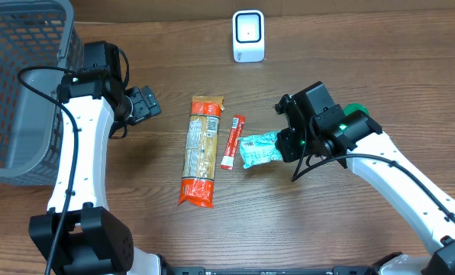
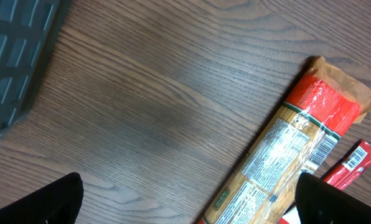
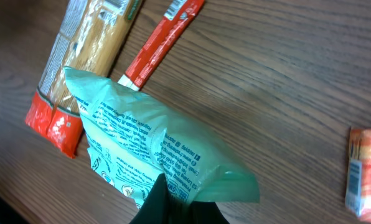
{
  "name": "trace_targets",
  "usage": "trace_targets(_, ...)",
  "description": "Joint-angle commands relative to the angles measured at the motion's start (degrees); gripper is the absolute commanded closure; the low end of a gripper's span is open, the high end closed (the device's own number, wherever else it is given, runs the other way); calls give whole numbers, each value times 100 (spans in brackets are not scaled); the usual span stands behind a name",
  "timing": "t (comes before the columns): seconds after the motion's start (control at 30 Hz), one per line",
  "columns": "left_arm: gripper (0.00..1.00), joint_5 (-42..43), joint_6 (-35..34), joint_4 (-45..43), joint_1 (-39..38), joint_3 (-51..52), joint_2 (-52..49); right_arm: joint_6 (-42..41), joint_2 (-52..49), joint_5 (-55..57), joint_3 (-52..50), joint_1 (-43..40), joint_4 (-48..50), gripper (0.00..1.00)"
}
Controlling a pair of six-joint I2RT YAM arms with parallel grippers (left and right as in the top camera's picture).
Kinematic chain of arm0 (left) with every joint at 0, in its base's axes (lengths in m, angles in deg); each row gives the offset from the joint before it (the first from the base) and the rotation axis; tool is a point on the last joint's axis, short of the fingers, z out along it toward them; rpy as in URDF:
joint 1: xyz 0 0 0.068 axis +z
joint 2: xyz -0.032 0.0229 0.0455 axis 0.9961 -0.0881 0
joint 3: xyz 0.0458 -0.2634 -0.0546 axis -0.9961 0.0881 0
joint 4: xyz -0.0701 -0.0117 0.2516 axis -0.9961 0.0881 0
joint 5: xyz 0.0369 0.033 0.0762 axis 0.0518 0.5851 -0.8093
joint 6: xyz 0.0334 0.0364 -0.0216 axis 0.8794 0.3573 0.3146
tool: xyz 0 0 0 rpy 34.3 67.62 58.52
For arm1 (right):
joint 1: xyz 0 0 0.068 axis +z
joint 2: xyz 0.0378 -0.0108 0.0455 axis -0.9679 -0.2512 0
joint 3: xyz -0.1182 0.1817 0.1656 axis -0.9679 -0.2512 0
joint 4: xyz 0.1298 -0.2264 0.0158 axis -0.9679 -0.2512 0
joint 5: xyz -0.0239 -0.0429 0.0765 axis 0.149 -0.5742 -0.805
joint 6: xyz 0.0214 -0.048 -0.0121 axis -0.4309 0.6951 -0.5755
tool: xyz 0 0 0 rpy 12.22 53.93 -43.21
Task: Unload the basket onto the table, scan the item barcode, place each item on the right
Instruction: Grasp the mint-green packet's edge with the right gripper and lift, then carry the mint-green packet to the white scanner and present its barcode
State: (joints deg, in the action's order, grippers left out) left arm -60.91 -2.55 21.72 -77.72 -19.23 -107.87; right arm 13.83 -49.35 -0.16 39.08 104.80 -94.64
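A teal-green packet (image 1: 258,149) with printed text lies right of centre, and my right gripper (image 1: 284,143) is shut on its right end. In the right wrist view the packet (image 3: 154,146) fans out from the dark fingers (image 3: 173,202) pinching its sealed edge. The white barcode scanner (image 1: 248,36) stands at the back of the table. My left gripper (image 1: 145,105) is open over bare wood left of the items. Its two black fingertips (image 2: 42,205) sit far apart with nothing between them.
A long orange-and-red pasta pack (image 1: 201,149) and a thin red stick sachet (image 1: 232,141) lie just left of the teal packet. A grey mesh basket (image 1: 21,84) fills the left side. Another orange packet (image 3: 366,180) shows at the right wrist view's edge.
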Motion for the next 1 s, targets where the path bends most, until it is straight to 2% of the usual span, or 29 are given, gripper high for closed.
trace_targets(0.0, 0, -52, 66, -7, -11, -92, 81, 619, 66, -249, 98, 15, -33, 96)
trace_targets(0.23, 0, -52, 66, -7, -11, -92, 81, 1294, 66, -538, 98, 15, -308, 96)
trace_targets(0.43, 0, -52, 63, -7, -11, -92, 81, 1300, 66, -437, 101, 13, -4, 96)
trace_targets(0.63, 0, -52, 66, -7, -11, -92, 81, 1303, 66, 448, 514, 15, 118, 97)
trace_targets(0.87, 0, -52, 63, -7, -11, -92, 81, 2006, 63, 1445, 1676, 15, -72, 97)
trace_targets(0.97, 0, -50, 63, -7, -11, -92, 81, 2358, 24, 2199, 2083, 15, -68, 97)
